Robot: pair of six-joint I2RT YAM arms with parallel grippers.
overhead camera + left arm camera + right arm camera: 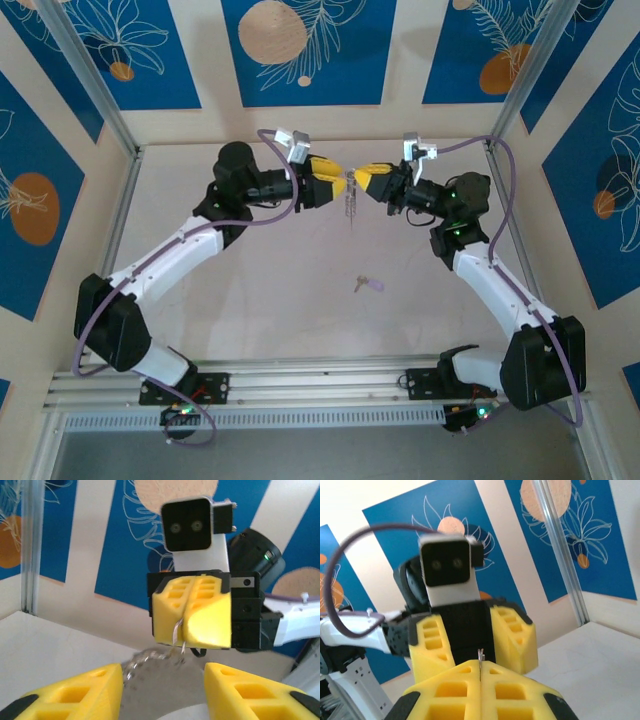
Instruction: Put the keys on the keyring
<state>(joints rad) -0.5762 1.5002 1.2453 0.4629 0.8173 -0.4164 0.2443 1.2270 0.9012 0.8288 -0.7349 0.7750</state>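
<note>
Lilac key (368, 285) on table (260, 300), far from edges

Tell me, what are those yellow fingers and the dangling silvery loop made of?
Yellow fingers: matte plastic, probably printed, judging by the blocky shapes with square hollows. Keyring: thin metal wire, likely steel, silvery and glinting.

**Table top: 1 key lying loose**

Pale off-white table (250, 310), matte, with aluminium rails (320, 385) along the near edge and up both sides. 1 small key (368, 285) lies flat on it, slightly right of centre, in the near half. Its lilac head is to the right, thin silvery shaft pointing left. Nothing touches the key.
</note>
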